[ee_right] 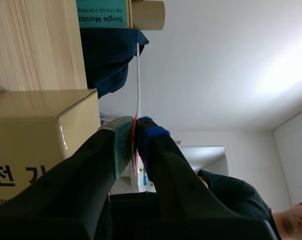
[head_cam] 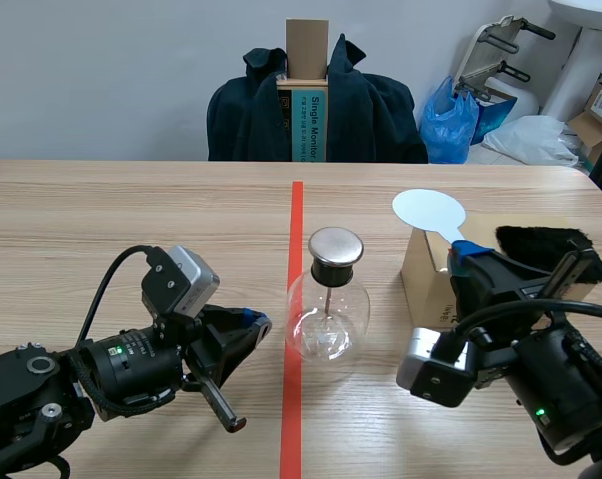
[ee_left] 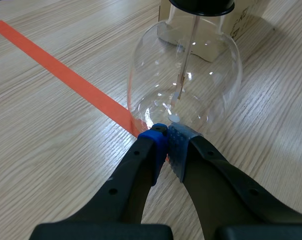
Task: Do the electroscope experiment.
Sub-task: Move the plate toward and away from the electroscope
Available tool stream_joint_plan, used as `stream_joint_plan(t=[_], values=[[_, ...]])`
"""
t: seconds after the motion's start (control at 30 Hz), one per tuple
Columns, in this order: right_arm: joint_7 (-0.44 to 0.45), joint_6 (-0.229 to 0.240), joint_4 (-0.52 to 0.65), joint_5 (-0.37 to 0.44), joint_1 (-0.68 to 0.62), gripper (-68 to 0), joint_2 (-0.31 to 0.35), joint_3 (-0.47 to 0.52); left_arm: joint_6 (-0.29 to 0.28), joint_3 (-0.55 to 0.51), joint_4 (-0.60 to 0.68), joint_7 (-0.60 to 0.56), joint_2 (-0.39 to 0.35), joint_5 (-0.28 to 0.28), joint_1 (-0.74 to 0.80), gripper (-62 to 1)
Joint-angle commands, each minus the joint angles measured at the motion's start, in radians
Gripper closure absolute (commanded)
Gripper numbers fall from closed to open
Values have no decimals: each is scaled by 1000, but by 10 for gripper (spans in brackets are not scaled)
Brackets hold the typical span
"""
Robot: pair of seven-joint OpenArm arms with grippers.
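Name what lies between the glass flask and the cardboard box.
Nothing: the scene view shows only bare table between the flask and the box.

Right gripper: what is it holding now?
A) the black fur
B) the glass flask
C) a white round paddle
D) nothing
C: the right gripper is shut on the white round paddle, whose disc stands above the cardboard box.
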Motion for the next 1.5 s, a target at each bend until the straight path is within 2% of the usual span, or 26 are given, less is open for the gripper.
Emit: stream_joint_plan(t=[0.0, 0.13, 0.4, 0.57, 0.67, 1.1, 1.47], values=[[-6, -14, 18, 7, 14, -7, 11, 13, -3, -6, 27, -16, 3, -6, -3, -26], [15, -14, 18, 6, 14, -7, 11, 13, -3, -6, 27, -16, 3, -6, -3, -26], [199, -16, 18, 6, 14, -7, 11, 13, -3, -6, 27, -16, 3, -6, -3, -26], [310, -57, 18, 6, 14, -7, 11, 13, -3, -6, 27, -16, 3, -6, -3, -26], [352, -60, 18, 6, 14, -7, 11, 13, -3, -6, 27, -16, 3, -6, -3, -26], [453, -59, 18, 6, 14, -7, 11, 13, -3, -6, 27, -16, 3, -6, -3, -26], [460, -55, 18, 6, 14, -7, 11, 11, -3, -6, 27, -16, 3, -6, -3, -26]])
